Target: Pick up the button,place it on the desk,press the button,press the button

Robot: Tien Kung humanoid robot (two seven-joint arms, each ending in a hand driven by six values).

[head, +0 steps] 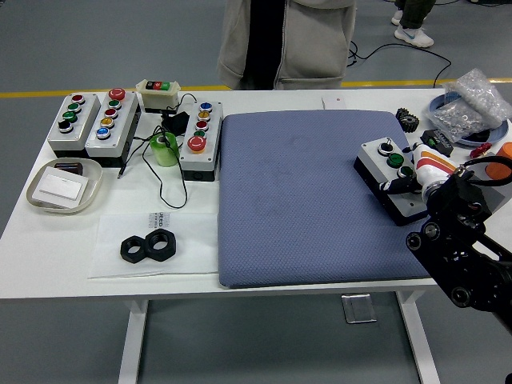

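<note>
Button box under my right hand
The button box (390, 181) is sitting at the blue mat's (304, 192) right edge; my right hand (416, 176) is resting on it, fingers curling against its near end; a person (288, 40) is standing opposite.

1. The scene is being lit brightly and evenly from overhead; no single strong lamp direction can be made out.
2. Only soft, short shadows are being cast, for instance under the blue mat (308, 196) to the left of the right hand (412, 180).
3. The white table (72, 240) is being rendered close to overexposed, far left of the hand, yet detail is being kept.
4. Small glints are being thrown off the crinkled plastic bag (472, 100) beyond the hand.
5. Focus is being held sharp across the frame; the black arm nearest the camera is being shown slightly soft.
</note>
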